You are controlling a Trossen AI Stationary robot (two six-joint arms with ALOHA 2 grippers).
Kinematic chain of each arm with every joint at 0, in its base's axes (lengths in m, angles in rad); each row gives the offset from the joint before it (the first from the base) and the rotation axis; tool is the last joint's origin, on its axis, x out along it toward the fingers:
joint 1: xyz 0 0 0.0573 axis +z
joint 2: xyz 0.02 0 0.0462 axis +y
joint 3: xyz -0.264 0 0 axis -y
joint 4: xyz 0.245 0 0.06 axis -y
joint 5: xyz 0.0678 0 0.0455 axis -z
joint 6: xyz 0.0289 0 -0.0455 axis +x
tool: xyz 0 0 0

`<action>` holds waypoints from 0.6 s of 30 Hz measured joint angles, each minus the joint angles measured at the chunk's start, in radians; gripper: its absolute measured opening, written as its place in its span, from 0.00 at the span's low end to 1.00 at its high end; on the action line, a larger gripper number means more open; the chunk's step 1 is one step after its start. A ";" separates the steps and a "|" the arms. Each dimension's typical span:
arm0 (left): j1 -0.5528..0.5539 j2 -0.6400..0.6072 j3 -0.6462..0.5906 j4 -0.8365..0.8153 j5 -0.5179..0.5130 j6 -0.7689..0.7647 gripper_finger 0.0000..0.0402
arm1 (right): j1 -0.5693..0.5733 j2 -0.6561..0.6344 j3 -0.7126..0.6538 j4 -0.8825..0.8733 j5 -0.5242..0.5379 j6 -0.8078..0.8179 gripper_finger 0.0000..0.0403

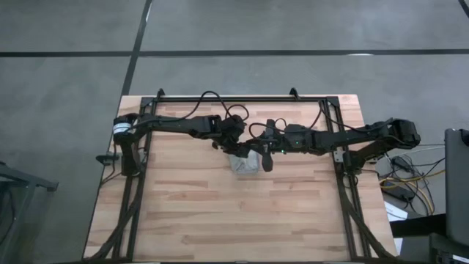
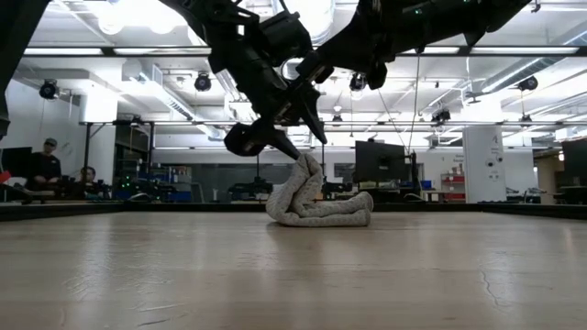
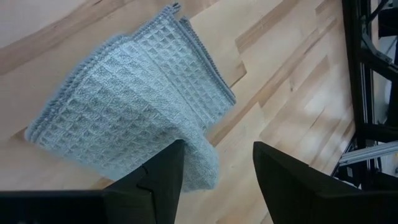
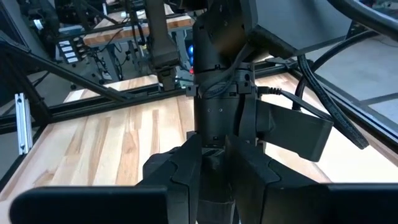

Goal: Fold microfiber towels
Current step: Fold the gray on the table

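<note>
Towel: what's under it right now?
The towel lies folded on the bare wooden table, the open left gripper just above one edge. Anything beneath its layers is hidden.

microfiber towel (image 3: 130, 118) | light grey-blue, waffle-textured | folded, one corner peaked up | on the table, a fold standing up to the open left jaws

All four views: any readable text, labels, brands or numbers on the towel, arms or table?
None readable.
Towel: waffle-weave cloth, no print, and no tag lettering shows.
Left end effector and the arms: plain dark housings, no legible markings.
Table: bare wood, no labels.
Room behind the table in the low view: monitors and fixtures too small to read.
</note>
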 joint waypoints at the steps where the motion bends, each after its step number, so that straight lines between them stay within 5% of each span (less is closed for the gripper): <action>1: 0.000 0.000 -0.003 0.009 0.000 0.002 0.49 | 0.000 0.000 0.000 0.000 0.000 0.000 0.17; 18: 0.001 -0.003 -0.005 0.047 -0.005 0.034 0.49 | 0.000 0.000 -0.002 0.014 -0.002 0.001 0.17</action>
